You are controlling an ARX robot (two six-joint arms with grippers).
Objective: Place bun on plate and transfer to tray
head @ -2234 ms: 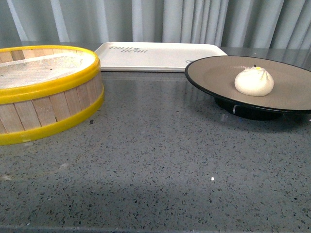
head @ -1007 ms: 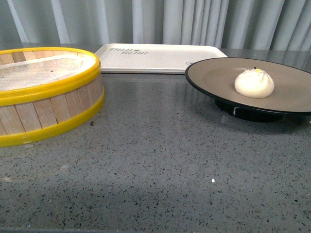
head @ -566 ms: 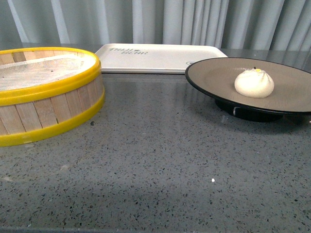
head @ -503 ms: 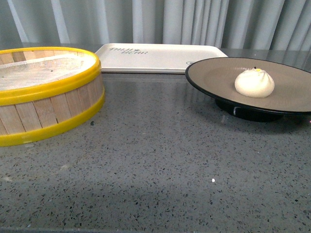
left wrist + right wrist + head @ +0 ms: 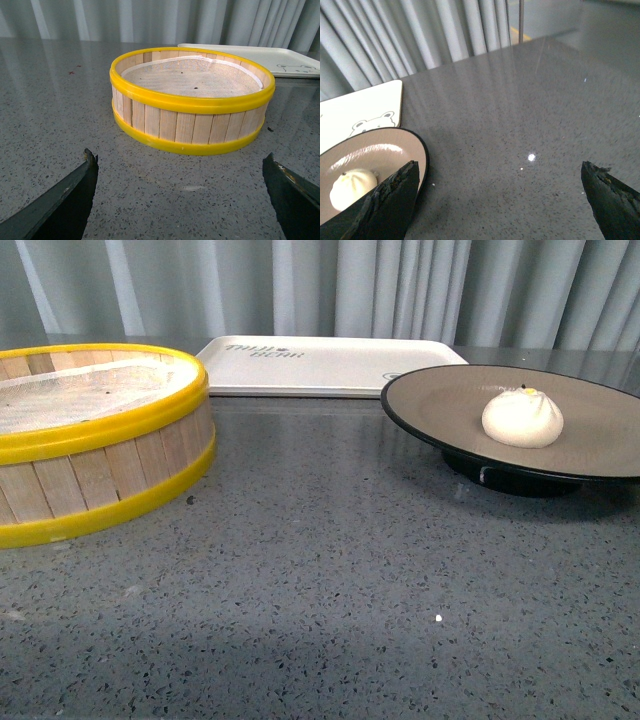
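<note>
Bun (image 5: 522,418) sits on plate (image 5: 440,400), with tray (image 5: 330,365) just behind.
Dark tray letters seem to end in "BEAR". Left gripper (image 5: 179,156) and right gripper (image 5: 498,164) are both spread wide apart.

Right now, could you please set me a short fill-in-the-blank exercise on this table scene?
1. The plate holds one small white ___.
2. The steamer basket has a ___ rim.
3. The plate stands on the countertop, not on the off-white ___.
4. The jaws of the left gripper and the right gripper are ___.
Missing words: bun; yellow; tray; open.
</note>
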